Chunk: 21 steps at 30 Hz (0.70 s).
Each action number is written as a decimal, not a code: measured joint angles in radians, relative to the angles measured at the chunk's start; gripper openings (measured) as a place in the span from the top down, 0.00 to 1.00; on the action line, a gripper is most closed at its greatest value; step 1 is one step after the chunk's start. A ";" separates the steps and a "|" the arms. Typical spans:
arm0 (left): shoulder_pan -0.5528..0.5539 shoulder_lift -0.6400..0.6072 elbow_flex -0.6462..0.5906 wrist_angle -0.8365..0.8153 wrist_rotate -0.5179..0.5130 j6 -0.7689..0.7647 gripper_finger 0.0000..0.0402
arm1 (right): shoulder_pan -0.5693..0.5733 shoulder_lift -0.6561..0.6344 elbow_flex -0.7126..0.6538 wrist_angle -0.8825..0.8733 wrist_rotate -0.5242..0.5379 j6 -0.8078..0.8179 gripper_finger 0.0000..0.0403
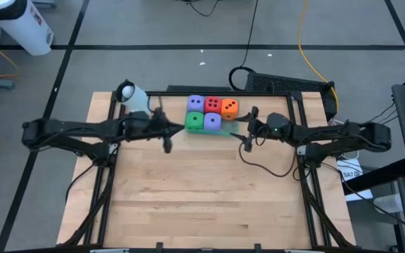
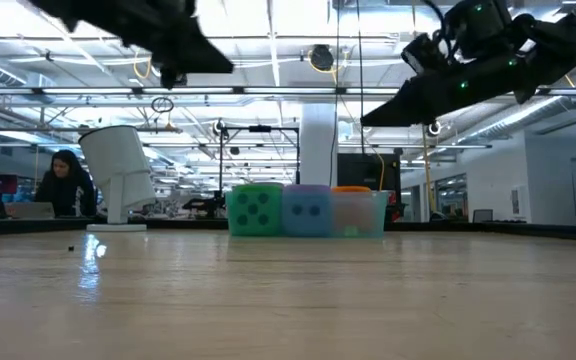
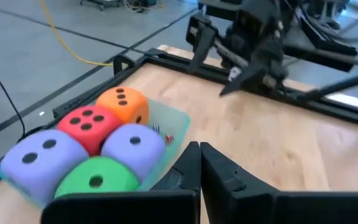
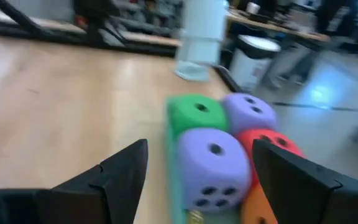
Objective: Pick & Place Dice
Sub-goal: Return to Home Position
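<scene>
Several dice sit packed in a translucent green tray at the table's far middle: two purple, one red, one orange, one green. My left gripper is shut and holds nothing; it hovers just left of the tray, raised above the table. My right gripper is open just right of the tray, also raised. Its fingers frame the near purple die without touching it.
A white cylinder-shaped device stands on the far left corner of the table. A black frame runs round the wooden top. The near half of the table is bare wood. A person sits at a desk in the room behind.
</scene>
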 joint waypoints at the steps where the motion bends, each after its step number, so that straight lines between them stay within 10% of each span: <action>1: -0.010 -0.031 -0.028 0.000 -0.003 0.006 0.99 | -0.001 -0.007 0.000 0.002 -0.033 0.014 0.32; 9: -0.035 -0.308 -0.156 -0.158 -0.033 0.101 0.98 | -0.082 -0.071 0.000 0.013 -0.334 0.299 0.62; 15: -0.047 -0.464 -0.157 -0.341 -0.104 0.122 0.99 | -0.107 -0.106 -0.033 0.005 -0.363 0.403 0.96; 21: -0.056 -0.594 -0.157 -0.336 -0.104 0.219 0.99 | -0.107 -0.188 -0.133 0.227 -0.363 0.533 0.95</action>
